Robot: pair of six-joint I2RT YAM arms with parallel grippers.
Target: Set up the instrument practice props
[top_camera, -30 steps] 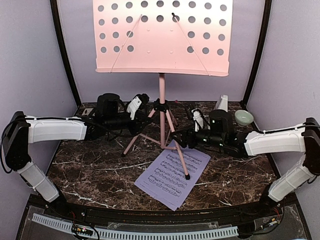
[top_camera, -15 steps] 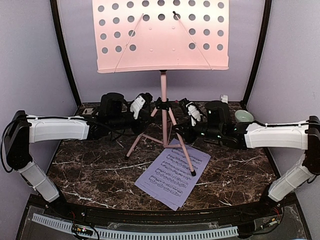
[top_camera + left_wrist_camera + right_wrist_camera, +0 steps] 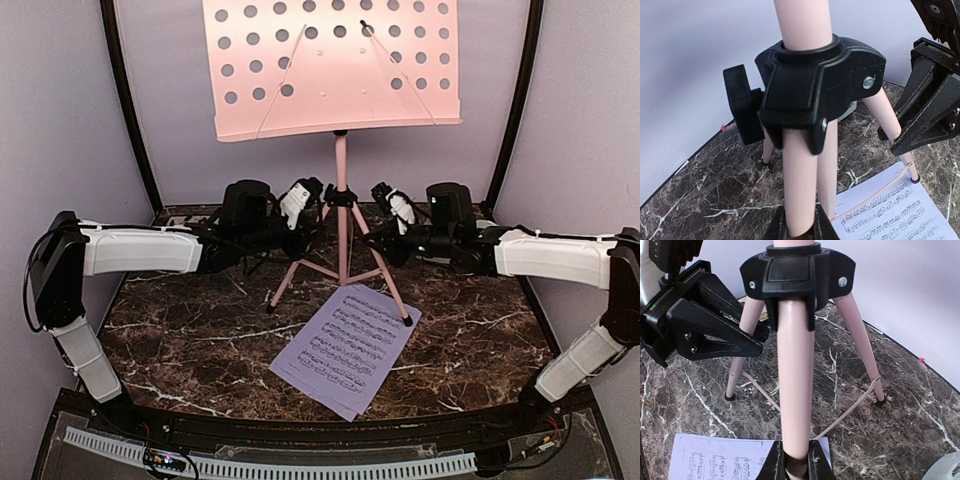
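Left claw (image 3: 800,227) shut on stand (image 3: 342,160) leg just under black hub (image 3: 340,195); right claw (image 3: 796,465) shut on another leg, opposite side. Stand upright mid-table, near back wall (image 3: 170,150); desk (image 3: 335,70) high, tilted. Likely light but top-heavy; tube legs stiff, smooth, may slip or fold in pinch; hold near hub looks best. Front foot at corner of sheet (image 3: 347,345), could drag it. Open table (image 3: 180,340) in front; walls close behind and beside. Metronome partly in view
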